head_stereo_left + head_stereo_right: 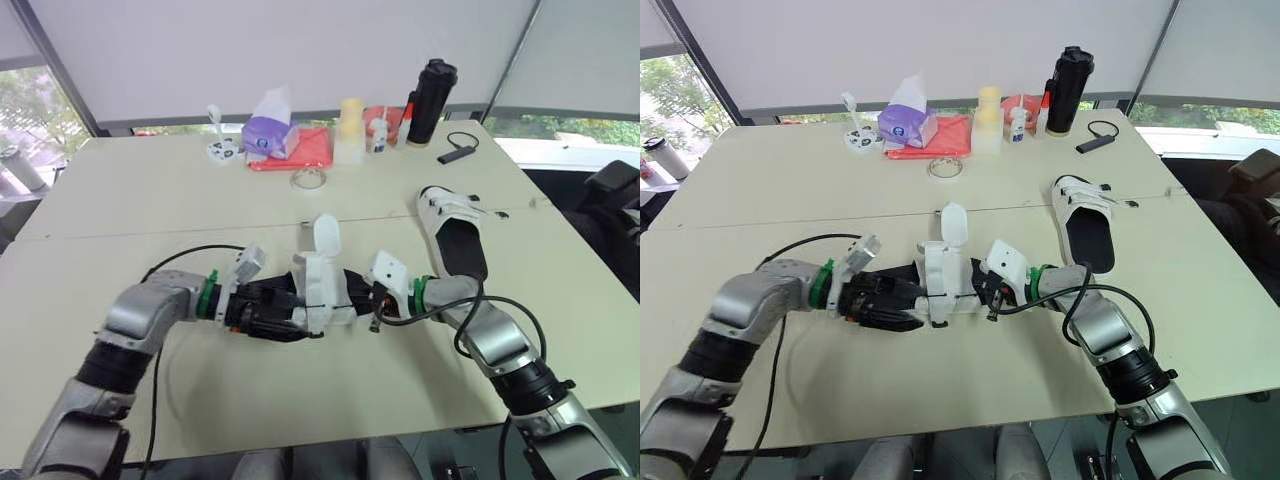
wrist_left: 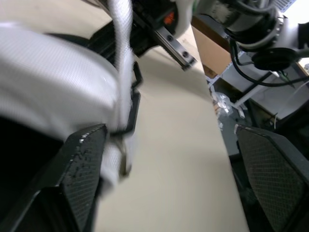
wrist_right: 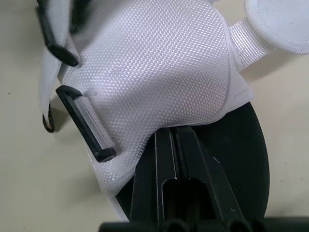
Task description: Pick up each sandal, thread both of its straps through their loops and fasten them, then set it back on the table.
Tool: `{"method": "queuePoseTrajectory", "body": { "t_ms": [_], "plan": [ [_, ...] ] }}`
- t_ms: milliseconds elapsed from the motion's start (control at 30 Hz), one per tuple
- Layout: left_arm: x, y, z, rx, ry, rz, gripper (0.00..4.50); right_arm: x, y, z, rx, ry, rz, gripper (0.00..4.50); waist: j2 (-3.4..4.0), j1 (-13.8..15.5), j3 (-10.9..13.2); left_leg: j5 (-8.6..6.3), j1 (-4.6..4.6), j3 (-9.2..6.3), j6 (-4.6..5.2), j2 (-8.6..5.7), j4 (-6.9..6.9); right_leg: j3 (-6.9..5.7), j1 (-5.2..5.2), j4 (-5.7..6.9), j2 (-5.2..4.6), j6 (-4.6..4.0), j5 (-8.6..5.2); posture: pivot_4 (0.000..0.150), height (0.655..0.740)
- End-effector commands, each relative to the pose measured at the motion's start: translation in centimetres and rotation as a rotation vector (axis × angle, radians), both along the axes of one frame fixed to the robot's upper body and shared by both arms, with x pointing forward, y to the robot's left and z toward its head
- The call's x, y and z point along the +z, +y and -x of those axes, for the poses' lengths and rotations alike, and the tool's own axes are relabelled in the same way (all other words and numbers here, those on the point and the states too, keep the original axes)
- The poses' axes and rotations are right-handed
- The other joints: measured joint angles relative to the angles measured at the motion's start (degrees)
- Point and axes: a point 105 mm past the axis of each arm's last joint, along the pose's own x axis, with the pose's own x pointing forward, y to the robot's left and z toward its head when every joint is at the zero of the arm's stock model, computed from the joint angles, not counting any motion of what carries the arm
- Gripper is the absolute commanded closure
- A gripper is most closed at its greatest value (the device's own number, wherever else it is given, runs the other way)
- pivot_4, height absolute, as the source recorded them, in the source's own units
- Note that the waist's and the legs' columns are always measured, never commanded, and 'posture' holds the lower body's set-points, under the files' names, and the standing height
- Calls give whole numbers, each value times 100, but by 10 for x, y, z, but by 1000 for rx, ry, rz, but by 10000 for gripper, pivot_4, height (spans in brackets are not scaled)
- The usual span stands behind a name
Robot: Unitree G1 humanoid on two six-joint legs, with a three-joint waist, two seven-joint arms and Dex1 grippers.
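**Sandal between the two grippers: handling and surroundings**

The white-strapped sandal [image 1: 322, 285] lies at 6 o'clock on the table [image 1: 150, 190], with one strap [image 1: 325, 235] standing up unfastened. The left gripper [image 2: 169, 133] has its fingers spread wide, one of them against the webbing. The right gripper [image 3: 175, 130] has its fingers pressed together over the black footbed [image 3: 241, 159], tips at the upper's edge. The sandal looks light, with a stiff sole and limp straps, so it is best held by the sole, leaving the black loop [image 3: 87, 123] free. The second sandal [image 1: 455, 235] lies at 2 o'clock, well apart. The tissue pack [image 1: 268, 132], red cloth [image 1: 310, 148], tape roll [image 1: 309, 179] and black flask [image 1: 430, 100] at 12 o'clock obstruct nothing.
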Motion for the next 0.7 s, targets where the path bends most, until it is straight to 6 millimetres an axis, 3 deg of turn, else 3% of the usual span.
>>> {"method": "queuePoseTrajectory", "body": {
  "t_ms": [33, 300, 500, 700],
  "plan": [
    [14, 7, 13, -9, -18, 25, 539, -20, -4, 4, -14, 64, 47, 45000, 0, 13, 0, 0, 0, -2, 0, 1, 0, -2, 1, 0, 0, 0, 0, 1500, 7296],
    [-19, 3, 35, 29, 67, 1, 539, -20, -2, 3, -5, 61, 48, 45000, 1, 13, -1, -8, 1, -1, -14, 1, 1, 1, 2, -2, -4, -5, -2, 1500, 7296],
    [-40, -5, 14, 169, 1, -15, 539, -20, -3, 3, -6, 60, 48, 45000, 0, 13, -1, -9, 1, 0, -14, 0, 2, 1, 3, -3, -5, -6, -1, 1500, 7296],
    [-49, -23, 11, 220, -8, 52, 539, -20, -5, 4, -13, 62, 49, 45000, -1, 50, -4, -8, 2, 0, -14, -1, 5, 0, 10, -4, -5, -6, 0, 1500, 7296]
  ]
}}
